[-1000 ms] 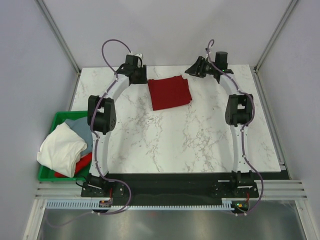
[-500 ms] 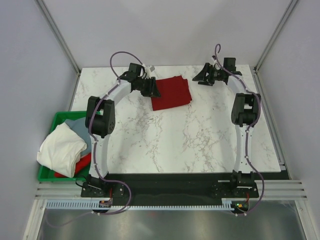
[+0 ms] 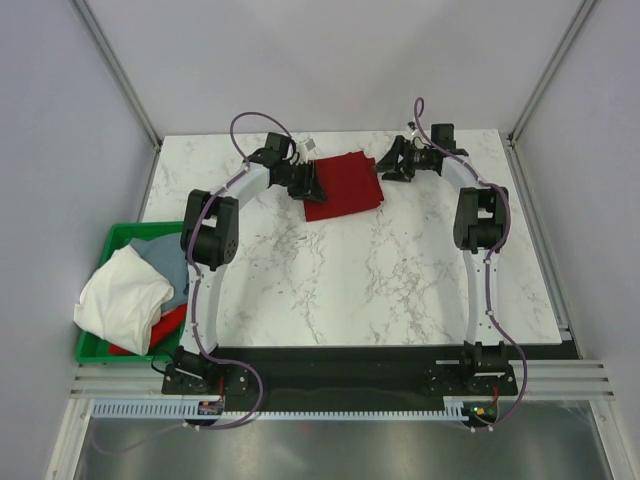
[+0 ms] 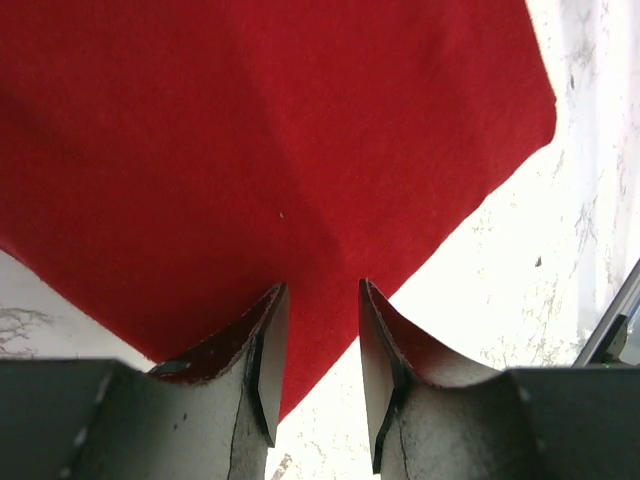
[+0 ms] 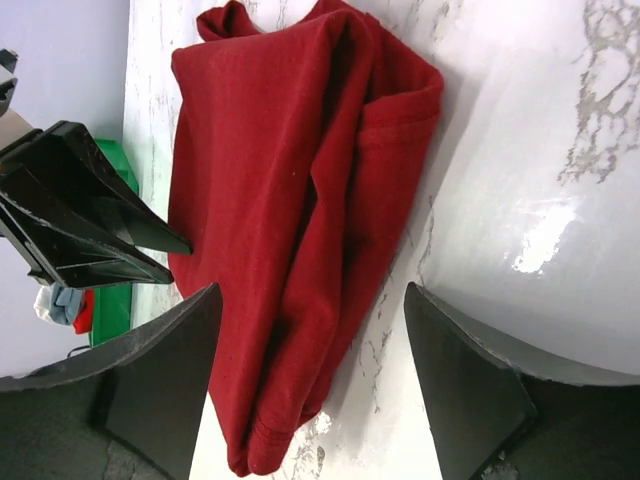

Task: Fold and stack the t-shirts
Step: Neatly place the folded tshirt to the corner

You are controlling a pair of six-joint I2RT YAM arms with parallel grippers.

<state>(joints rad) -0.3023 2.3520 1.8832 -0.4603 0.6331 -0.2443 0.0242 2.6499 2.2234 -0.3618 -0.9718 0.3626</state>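
The folded dark red t-shirt (image 3: 342,184) lies at the far middle of the marble table (image 3: 400,270); your left gripper (image 3: 306,183) sits at its left edge, fingers narrowly parted, nothing pinched; your right gripper (image 3: 390,166) stands wide open beside its right edge; catch every layer on both sides before lifting evenly.

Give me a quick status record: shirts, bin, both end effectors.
folded shirt: red, far centre of table
left end effector: open, over the folded shirt's left edge
right end effector: open, at the folded shirt's right edge
bin: left of table, holds white shirt, grey shirt, red shirt, heaped
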